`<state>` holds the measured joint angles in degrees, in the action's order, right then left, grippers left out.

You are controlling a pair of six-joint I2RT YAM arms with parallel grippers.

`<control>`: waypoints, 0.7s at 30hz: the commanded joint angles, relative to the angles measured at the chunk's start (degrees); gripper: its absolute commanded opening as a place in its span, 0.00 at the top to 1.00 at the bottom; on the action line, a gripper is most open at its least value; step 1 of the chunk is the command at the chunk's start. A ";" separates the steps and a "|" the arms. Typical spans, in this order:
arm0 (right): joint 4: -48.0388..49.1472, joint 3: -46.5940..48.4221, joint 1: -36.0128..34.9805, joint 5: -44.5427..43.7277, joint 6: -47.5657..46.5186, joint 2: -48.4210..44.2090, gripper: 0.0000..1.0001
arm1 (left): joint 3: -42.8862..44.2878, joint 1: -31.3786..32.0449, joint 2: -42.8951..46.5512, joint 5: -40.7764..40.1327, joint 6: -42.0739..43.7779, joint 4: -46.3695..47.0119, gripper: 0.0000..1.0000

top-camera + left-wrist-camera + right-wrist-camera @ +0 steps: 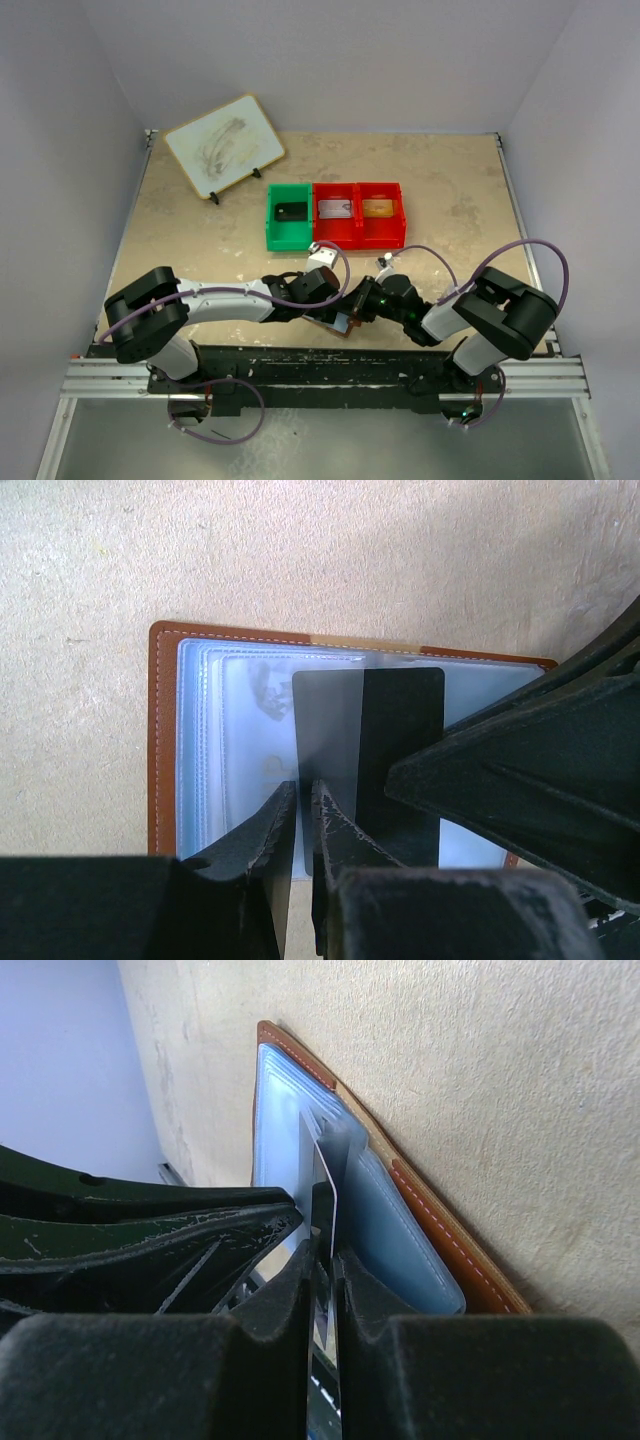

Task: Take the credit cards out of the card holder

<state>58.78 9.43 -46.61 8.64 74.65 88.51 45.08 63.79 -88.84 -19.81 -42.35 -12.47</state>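
The card holder (338,324) lies open on the table near the front edge, brown leather with pale blue sleeves (165,740) (440,1230). A black card (400,720) sticks partly out of a clear sleeve, its left half still under the plastic. It shows edge-on in the right wrist view (325,1195). My left gripper (318,308) (303,790) is pinched shut on the clear sleeve beside the card. My right gripper (354,310) (322,1255) is shut on the card's edge, and one of its fingers (520,770) reaches in from the right.
A green bin (272,225) holds a dark card. Two red bins (316,225) (400,222) beside it each hold a card. A white board (224,145) leans on a stand at the back left. The metal rail (330,372) runs along the front edge.
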 commanded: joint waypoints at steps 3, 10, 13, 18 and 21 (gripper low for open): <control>0.97 2.42 -0.50 0.74 -0.66 0.10 0.91 | -2.01 0.28 0.22 0.13 0.00 -2.29 0.92; 0.09 0.52 -0.50 -0.42 -0.22 -2.07 1.00 | -2.01 0.30 0.38 -1.30 -0.26 -2.94 0.92; -2.79 -0.22 -0.50 -1.55 -0.30 -4.35 1.00 | -2.15 0.28 0.39 -2.12 -0.62 -3.37 0.92; -6.23 -1.92 -0.49 -1.00 -0.15 -7.55 1.00 | -1.83 0.30 0.30 -3.16 -0.78 -4.09 0.92; -6.72 -2.63 -0.50 -1.17 -0.05 -8.79 1.00 | -1.09 0.30 0.05 -3.13 -0.68 -4.26 0.92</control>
<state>53.76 7.94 -46.83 8.03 74.85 81.65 44.47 63.90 -88.47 -21.89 -42.61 -12.45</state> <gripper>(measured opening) 0.008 0.078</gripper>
